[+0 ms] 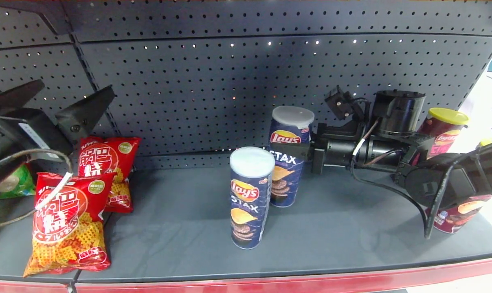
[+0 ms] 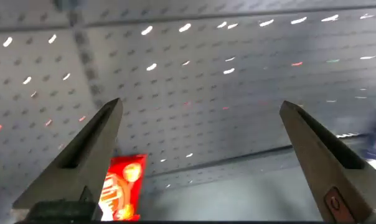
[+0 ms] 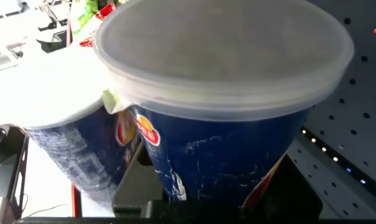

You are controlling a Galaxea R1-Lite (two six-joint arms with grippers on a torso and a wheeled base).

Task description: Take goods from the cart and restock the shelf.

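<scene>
Where the rear can (image 1: 291, 122) stands at frame centre, you see the right gripper (image 1: 291, 152) clamped on it. Your left gripper (image 2: 200, 106), far left, has its fingers apart.

The right arm stretches in level from the right, its hand (image 1: 291, 152) closed around a blue can (image 1: 291, 122) — the left hand (image 1: 75, 88) hangs raised, fingers spread wide.

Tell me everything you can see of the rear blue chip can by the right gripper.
The rear can is a tall blue tube, cardboard by its look, with a translucent plastic lid on. It stands upright on the shelf near the pegboard back, just behind the front can. The right gripper clasps its middle.
</scene>
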